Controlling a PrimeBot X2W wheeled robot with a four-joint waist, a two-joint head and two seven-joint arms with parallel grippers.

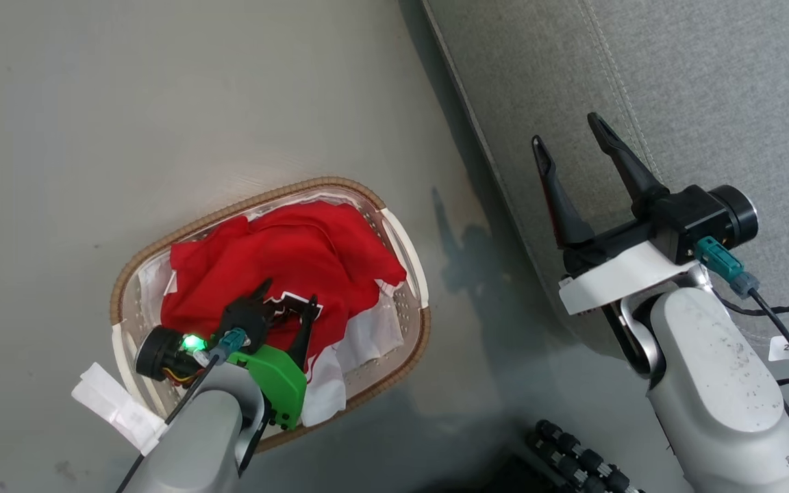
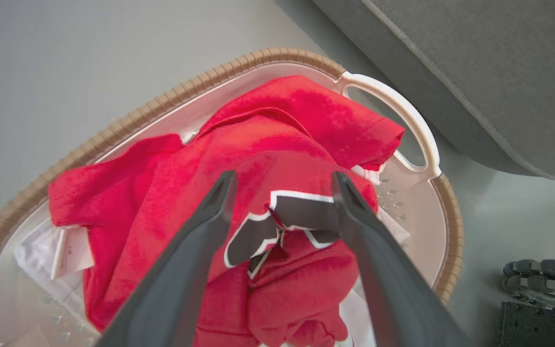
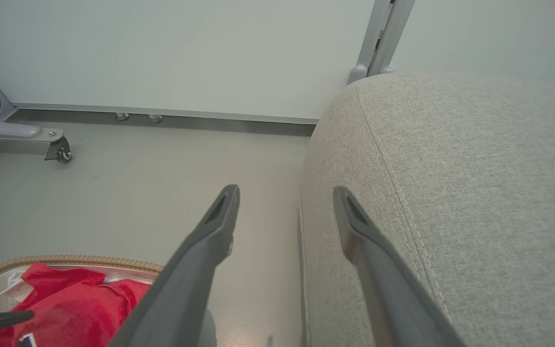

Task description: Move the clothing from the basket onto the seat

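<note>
Grey floor (image 1: 161,103), head view: crumpled red clothing (image 1: 298,253) fills basket (image 1: 329,182) beside seat (image 1: 675,82); left gripper (image 1: 288,290) spread wide over it, right gripper (image 1: 566,130) spread wide over seat. Left wrist: black-and-white logo (image 2: 301,212) folded, unreadable. Right wrist: basket cropped at corner.

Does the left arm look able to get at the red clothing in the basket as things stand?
Probably yes. The left gripper hangs over the clothing, jaws open astride the black-and-white logo; the heap lies uncovered in the basket, with nothing between.
</note>
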